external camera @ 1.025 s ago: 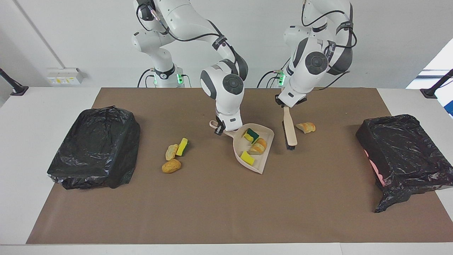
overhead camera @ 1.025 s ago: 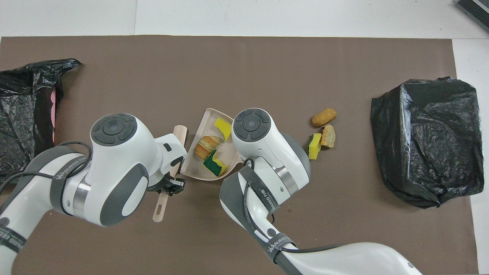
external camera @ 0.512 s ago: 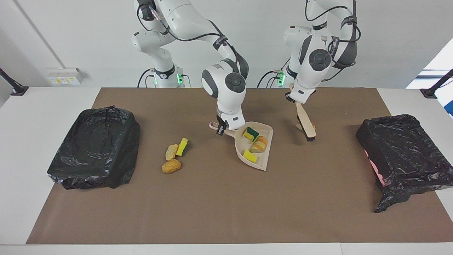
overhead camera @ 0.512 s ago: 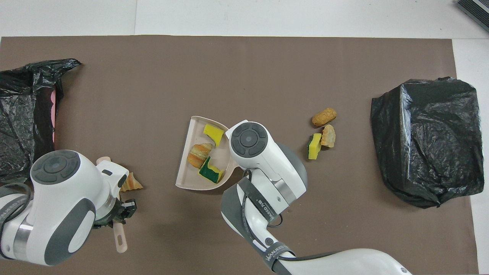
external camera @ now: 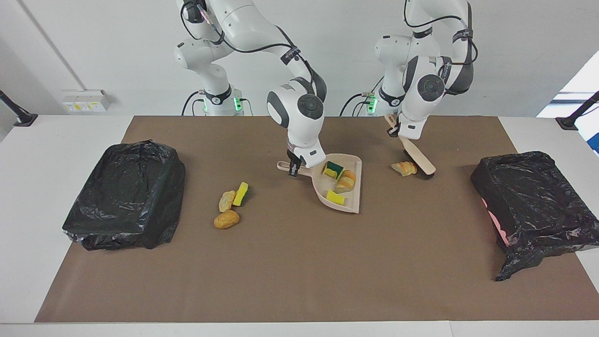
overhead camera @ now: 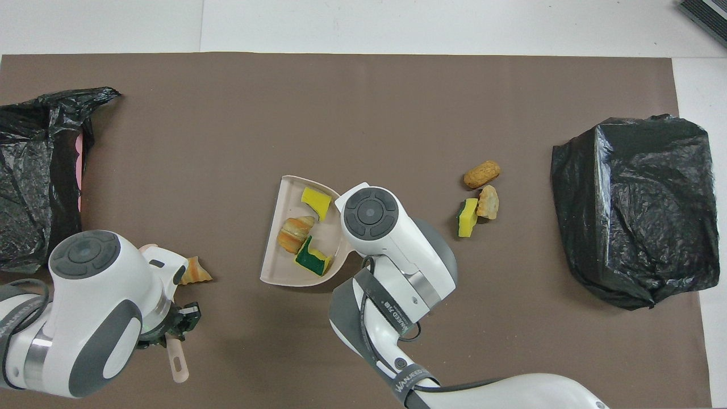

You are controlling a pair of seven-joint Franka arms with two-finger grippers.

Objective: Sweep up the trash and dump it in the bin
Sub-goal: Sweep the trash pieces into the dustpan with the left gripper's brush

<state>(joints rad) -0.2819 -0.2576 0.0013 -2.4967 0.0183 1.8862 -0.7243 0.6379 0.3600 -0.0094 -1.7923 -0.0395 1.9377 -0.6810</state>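
Three trash pieces (external camera: 339,182) sit in the dustpan (external camera: 352,204), its handle clamped by the right tool (external camera: 294,167); three more (external camera: 231,204) lie toward the right arm's end. Left tool (external camera: 398,131) grips the brush (external camera: 419,159), bristles beside a bread slice (external camera: 404,168).

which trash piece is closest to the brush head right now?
The lone bread slice, lying right beside the brush held by the left gripper. Three other pieces sit in the dustpan, three lie toward the right arm's end.

Robot lab: two bench-mounted arms (external camera: 299,93)
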